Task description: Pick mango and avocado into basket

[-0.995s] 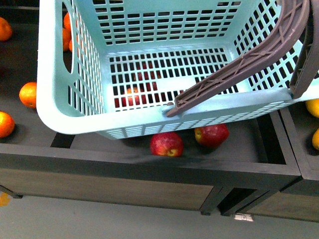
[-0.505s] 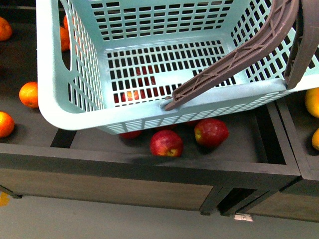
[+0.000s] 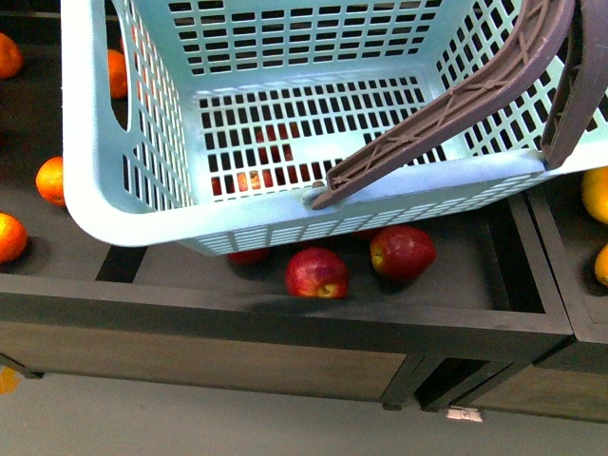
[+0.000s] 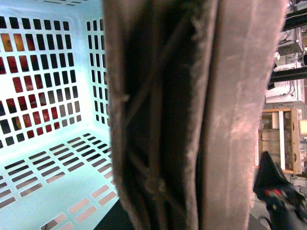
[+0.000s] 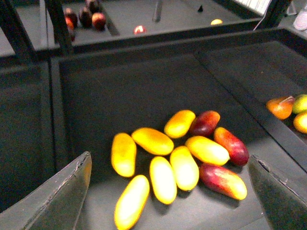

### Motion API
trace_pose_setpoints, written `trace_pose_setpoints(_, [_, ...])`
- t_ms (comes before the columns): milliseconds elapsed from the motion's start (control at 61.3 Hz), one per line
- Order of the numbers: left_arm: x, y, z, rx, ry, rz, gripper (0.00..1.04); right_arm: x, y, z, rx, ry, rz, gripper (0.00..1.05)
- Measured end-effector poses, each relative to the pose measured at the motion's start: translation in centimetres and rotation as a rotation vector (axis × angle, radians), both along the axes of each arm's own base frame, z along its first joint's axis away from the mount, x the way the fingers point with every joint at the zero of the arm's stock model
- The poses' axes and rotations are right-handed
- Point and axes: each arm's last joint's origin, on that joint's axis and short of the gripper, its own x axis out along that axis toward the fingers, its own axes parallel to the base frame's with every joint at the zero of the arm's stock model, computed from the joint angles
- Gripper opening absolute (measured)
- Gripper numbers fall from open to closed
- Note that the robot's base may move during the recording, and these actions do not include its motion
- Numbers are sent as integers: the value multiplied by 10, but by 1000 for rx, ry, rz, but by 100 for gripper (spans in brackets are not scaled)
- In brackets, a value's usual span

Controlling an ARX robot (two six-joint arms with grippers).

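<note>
Two brown handles (image 3: 446, 104) overhang the teal basket (image 3: 90, 171).

front: even, soft light | left wrist: handle (image 4: 163, 120) blurred | mangoes (image 5: 163, 163) overexposed

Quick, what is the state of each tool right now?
Left tool: cannot be told; the basket handle fills its view.
Right tool: open, holding nothing, above the yellow mangoes.

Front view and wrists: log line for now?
light teal slotted plastic basket empty, over red apples | right gripper open, facing yellow oval mangoes | left gripper unseen
</note>
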Motion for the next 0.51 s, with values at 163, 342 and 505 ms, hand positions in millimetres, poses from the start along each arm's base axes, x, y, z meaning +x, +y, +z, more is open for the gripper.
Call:
trace_pose_setpoints(163, [0,0,0,-2,1,-3,15,51,-35,-55,-20,228,4,96])
trace_pose_setpoints(342, [0,0,0,-1,0,-1,15,89,-49,-116,108,449,55,96])
trace_pose_setpoints(505, [0,0,0,-1,0,-2,15,116,-50,-149,238,512,42,96])
